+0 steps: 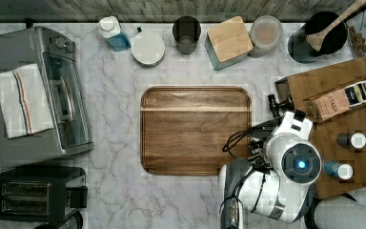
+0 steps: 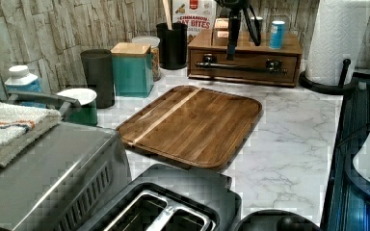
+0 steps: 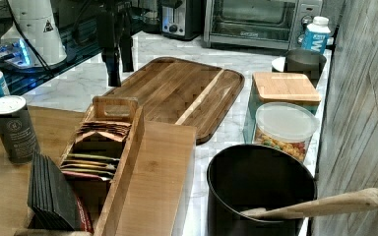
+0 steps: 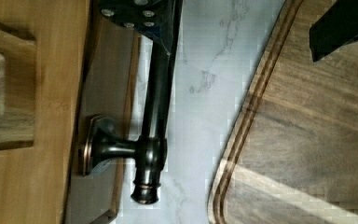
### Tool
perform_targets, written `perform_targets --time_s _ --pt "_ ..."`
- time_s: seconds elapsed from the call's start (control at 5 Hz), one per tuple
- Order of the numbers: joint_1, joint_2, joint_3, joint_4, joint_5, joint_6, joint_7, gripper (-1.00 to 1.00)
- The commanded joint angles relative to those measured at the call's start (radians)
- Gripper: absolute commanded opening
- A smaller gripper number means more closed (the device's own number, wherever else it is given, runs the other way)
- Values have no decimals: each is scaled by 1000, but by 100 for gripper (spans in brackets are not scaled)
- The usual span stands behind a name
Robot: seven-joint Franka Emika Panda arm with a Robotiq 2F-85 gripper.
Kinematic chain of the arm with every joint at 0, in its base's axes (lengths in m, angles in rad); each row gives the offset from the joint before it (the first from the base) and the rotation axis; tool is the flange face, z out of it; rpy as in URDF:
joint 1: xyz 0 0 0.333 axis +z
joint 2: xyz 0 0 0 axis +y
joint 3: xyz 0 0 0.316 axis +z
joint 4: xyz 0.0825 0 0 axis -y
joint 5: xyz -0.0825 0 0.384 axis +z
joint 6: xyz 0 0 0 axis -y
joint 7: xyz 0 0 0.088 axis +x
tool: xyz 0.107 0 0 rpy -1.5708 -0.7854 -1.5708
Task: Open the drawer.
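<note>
The drawer [image 2: 243,60] is the front of a wooden box [image 1: 343,76] at the top view's right, and it sits about flush with the box. Its long black bar handle [image 4: 154,116] runs along the front on short posts [image 4: 107,148]. My gripper [image 4: 242,23] hangs well above the handle and is open. One finger [image 4: 140,16] lies over the bar. The other finger [image 4: 342,25] stands far off, over the wooden tray. In the left view the gripper [image 2: 232,48] reaches down in front of the drawer, above the middle of the bar [image 2: 243,67].
A flat wooden tray [image 1: 195,130] lies on the marble counter just beside the box. Tea packets [image 3: 96,147] and small cans [image 1: 351,140] sit on the box top. Canisters, a black utensil pot [image 3: 258,191], a paper towel roll [image 2: 337,38], a toaster oven [image 1: 38,90] and a toaster ring the counter.
</note>
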Motion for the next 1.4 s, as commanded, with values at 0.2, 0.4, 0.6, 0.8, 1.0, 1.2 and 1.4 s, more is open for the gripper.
perform_targets --time_s 0.2,0.4,0.6,0.8,1.0,1.2,1.4 --pt "-35 -5 -77 -8 92 102 -149 100" --pt "-32 32 -78 3 122 122 -166 100" --pt "-40 66 -74 -7 153 184 -143 100" --pt "-69 93 -57 6 140 185 -121 100" --pt "-64 112 -63 5 158 183 -110 100" --pt "-63 119 -56 -25 168 222 -71 100" --pt "-27 156 -82 -41 215 298 -110 100"
